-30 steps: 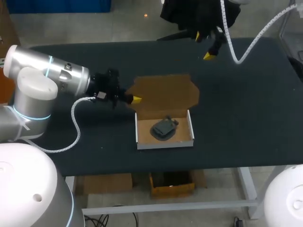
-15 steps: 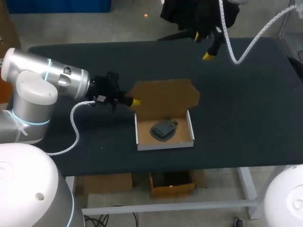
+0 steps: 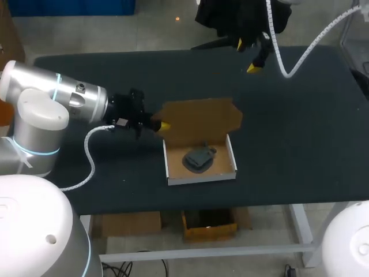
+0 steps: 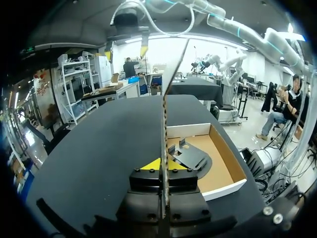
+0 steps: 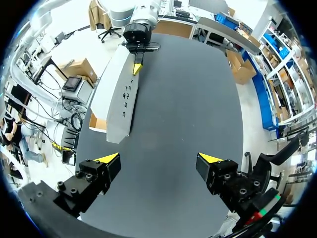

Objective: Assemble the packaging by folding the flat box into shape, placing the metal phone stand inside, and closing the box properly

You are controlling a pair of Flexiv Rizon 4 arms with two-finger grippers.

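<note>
The open white cardboard box (image 3: 171, 167) stands near the table's front edge, with the dark metal phone stand (image 3: 199, 157) lying inside it. Its brown lid (image 3: 199, 118) rises from the back wall, tilted up. My left gripper (image 3: 164, 124) is shut on the lid's left edge. In the left wrist view the lid (image 4: 165, 99) shows edge-on, pinched between the yellow tips of the left gripper (image 4: 164, 165), and the stand (image 4: 189, 156) lies in the box (image 4: 225, 186) beside it. My right gripper (image 3: 251, 55) hangs open over the table's back edge; its own view shows the right gripper (image 5: 159, 158) with nothing in it, the lid's white outside (image 5: 121, 96) ahead.
The dark table (image 3: 300, 127) is bare to the right of the box and along the back. My left arm (image 3: 57, 98) lies low over the table's left side. A white cable (image 3: 89, 161) loops from it above the table.
The left gripper has shifted slightly toward the front, and the lid in it has tilted further up, so it looks shorter from above. The right arm has kept still.
</note>
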